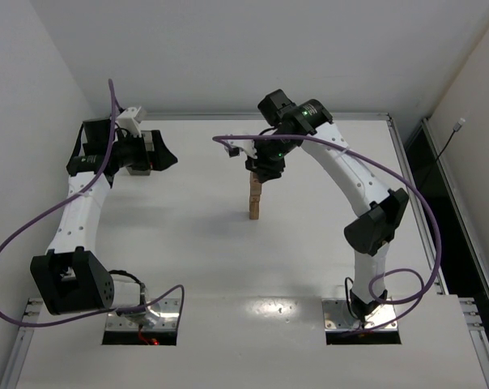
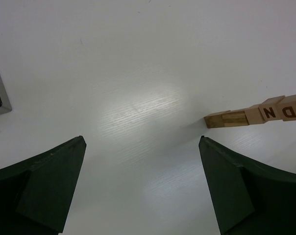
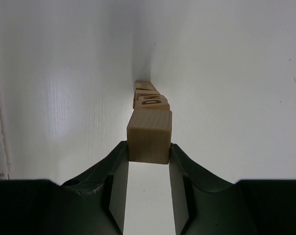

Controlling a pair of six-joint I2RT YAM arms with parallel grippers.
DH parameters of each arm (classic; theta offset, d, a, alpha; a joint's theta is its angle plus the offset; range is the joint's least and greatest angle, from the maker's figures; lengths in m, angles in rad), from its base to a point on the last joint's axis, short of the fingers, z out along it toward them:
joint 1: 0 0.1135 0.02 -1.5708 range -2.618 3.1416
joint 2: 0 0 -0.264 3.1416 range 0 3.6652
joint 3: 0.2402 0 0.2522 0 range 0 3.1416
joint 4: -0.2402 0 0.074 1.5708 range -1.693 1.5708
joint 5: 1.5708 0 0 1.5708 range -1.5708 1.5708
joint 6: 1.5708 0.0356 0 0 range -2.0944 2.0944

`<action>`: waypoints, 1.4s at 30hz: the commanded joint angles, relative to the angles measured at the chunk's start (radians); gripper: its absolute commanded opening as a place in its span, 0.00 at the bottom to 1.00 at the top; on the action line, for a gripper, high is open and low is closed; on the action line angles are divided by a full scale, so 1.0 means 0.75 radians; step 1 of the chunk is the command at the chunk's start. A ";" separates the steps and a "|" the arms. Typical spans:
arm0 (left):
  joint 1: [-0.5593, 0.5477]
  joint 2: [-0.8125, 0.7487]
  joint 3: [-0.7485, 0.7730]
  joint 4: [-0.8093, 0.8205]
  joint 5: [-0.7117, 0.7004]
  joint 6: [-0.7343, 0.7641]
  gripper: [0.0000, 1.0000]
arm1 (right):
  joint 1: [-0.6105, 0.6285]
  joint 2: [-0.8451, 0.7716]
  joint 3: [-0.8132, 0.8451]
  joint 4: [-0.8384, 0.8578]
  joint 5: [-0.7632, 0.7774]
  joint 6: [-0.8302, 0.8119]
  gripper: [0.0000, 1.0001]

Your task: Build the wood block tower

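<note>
Tower (image 1: 254,204) stands upright approx. mid-worktop (image 1: 188,259), one block wide, some faces w/ printed letters. Right pincer (image 3: 149,149) is clenched on a plain wood block (image 3: 149,132), fingers on two opposite sides, block held in line over the column's top. Can't tell if it touches the block below. Left pincer (image 2: 141,142) is released, jaws wide apart, hovering over the worktop well left of the tower, which shows at the right edge of its wrist view.
</note>
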 commanded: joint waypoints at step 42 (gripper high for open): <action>-0.009 0.007 0.050 0.049 0.035 -0.011 0.99 | 0.009 0.047 0.023 -0.077 0.028 0.021 0.36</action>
